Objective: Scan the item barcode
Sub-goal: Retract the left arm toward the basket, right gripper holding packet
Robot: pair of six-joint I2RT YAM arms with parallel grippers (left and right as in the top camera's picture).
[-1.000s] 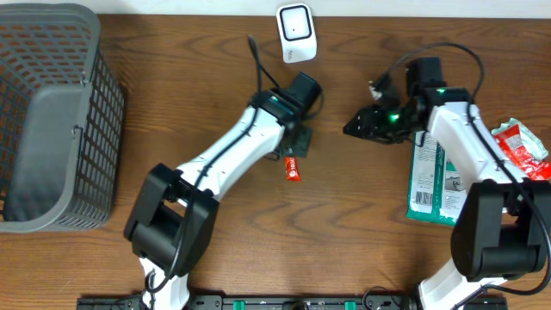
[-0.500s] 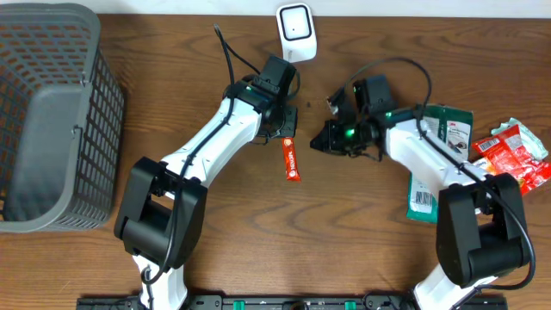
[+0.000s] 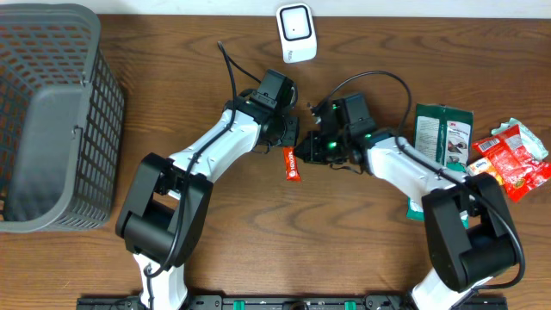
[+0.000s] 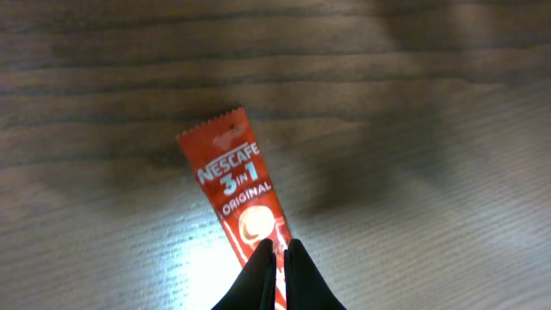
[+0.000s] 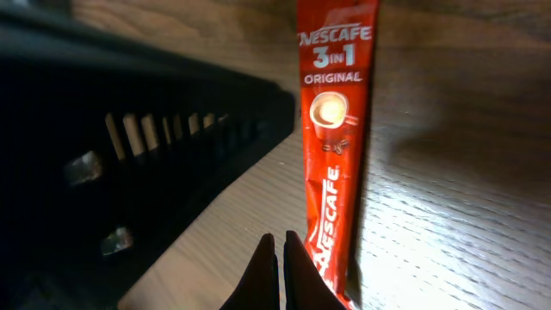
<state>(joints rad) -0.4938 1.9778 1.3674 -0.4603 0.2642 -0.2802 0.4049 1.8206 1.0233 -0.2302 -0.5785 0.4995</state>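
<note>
The red coffee sachet (image 4: 231,185) lies at the middle of the table (image 3: 362,250), my left jaws shut and empty. My right jaws, pressed together and empty, sit just beside it. I judge this the step before picking up the sachet; after that, its barcode must face the white scanner (image 3: 294,33).

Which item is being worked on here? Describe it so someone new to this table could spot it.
From the white scanner at the table's far edge, come toward the robot to where both arms meet. There a red Nescafe 3in1 sachet lies on the table. It is a slim stick, unlike the wide green packet and crumpled red packet far right.
</note>
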